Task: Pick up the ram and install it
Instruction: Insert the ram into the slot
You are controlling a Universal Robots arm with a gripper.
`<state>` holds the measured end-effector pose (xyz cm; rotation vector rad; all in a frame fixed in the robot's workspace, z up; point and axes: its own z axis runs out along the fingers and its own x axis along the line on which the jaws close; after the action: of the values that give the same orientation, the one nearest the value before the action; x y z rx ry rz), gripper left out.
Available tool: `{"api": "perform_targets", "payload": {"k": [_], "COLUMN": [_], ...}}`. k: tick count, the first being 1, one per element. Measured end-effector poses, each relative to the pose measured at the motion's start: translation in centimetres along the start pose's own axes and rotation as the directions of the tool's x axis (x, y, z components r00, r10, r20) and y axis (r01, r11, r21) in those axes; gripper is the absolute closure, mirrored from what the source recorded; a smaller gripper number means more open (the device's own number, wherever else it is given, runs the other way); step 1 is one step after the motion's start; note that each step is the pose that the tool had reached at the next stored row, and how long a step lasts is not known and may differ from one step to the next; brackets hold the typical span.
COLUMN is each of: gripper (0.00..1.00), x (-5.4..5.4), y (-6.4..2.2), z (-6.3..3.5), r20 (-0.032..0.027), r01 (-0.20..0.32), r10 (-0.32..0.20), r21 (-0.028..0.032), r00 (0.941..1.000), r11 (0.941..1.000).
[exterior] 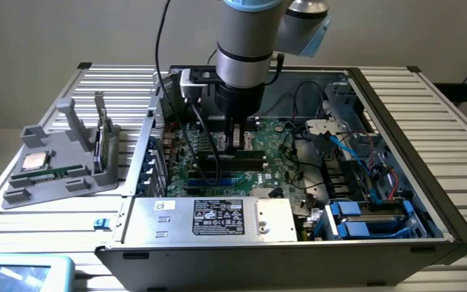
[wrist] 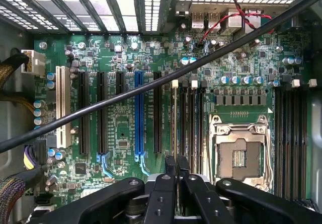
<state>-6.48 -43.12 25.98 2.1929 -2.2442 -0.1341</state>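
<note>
**A:** Where do we stand?

**B:** We have the end effector point(exterior: 233, 146) down inside the case point(exterior: 396, 121). Its fingers are closed narrowly on what we take to be the ram point(exterior: 245, 158). The stick hangs lengthwise just above the memory slots point(wrist: 193, 118), beside the processor socket point(wrist: 239, 153).

**A:** What worries us here?

**B:** Alignment first. If the stick sits tilted in the grip, or off the slot's line, we judge that pressing would jam an edge against the slot wall or flex the motherboard point(wrist: 121, 118). We cannot tell which way the notch faces.

**A:** And the black cable point(wrist: 151, 85)?

**B:** It crosses slantwise between the wrist camera and the board. We think it could snag or drag across parts. The grip is narrow too, so the stick might pivot under load.
</note>
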Motion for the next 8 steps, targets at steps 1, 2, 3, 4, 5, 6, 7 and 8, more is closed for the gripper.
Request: {"api": "perform_targets", "payload": {"k": [1,2,3,4,5,6,7,8], "gripper": [0.89,0.89,0.89,0.89,0.89,0.89,0.89,0.89], "x": [0.00,0.00,0.00,-0.01,-0.01,-0.03,-0.06,-0.08], "y": [-0.07,-0.15,-0.20,-0.25,-0.28,-0.31,-0.35,-0.41], "z": [0.09,0.21,0.30,0.38,0.44,0.50,0.59,0.68], "r20": [0.0003,0.0003,0.0001,-0.0001,-0.0003,-0.0005,-0.0007,-0.0008], "r01": [0.000,0.000,0.001,0.002,0.002,0.003,0.004,0.006], "r10": [0.000,0.000,-0.001,-0.002,-0.002,-0.003,-0.004,-0.006], "r21": [-0.0007,-0.0035,-0.0069,-0.0111,-0.0152,-0.0189,-0.0222,-0.0251], "r00": [1.0000,1.0000,1.0000,1.0000,1.0000,1.0000,1.0000,1.0000], "r11": [1.0000,1.0000,1.0000,0.9999,0.9999,0.9998,0.9997,0.9997]}}
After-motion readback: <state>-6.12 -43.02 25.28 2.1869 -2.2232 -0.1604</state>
